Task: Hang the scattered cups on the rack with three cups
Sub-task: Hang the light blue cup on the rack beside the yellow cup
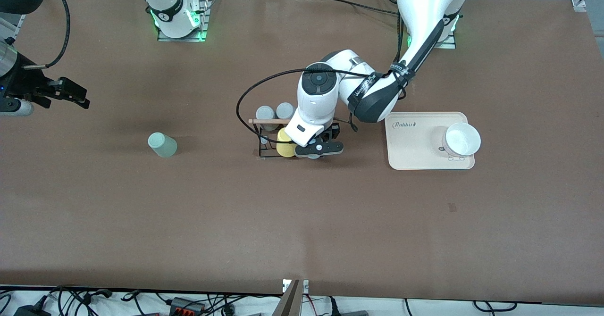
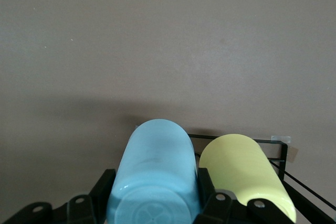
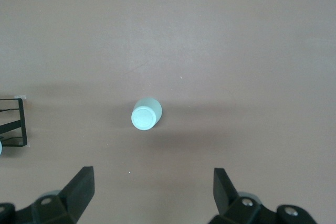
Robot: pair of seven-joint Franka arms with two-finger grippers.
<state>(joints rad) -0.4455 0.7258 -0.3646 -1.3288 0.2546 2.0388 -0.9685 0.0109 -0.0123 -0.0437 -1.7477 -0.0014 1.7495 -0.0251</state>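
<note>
My left gripper (image 1: 318, 148) is at the rack (image 1: 260, 139), at the end toward the left arm, shut on the light blue cup (image 2: 155, 166). It holds the cup base toward the wrist camera, beside the yellow cup (image 2: 244, 174) on the black wire rack (image 2: 283, 153). In the front view the blue cup is hidden under the hand. The mint green cup (image 1: 162, 145) stands alone on the table toward the right arm's end. My right gripper (image 1: 71, 92) is open and empty over that end; its wrist view shows the mint cup (image 3: 145, 115) past its fingers (image 3: 84, 182).
Two grey cups (image 1: 274, 112) and the yellow cup (image 1: 284, 142) sit on the rack under its wooden rod (image 1: 264, 120). A cream tray (image 1: 415, 158) with a white bowl (image 1: 461, 139) lies beside the rack toward the left arm's end.
</note>
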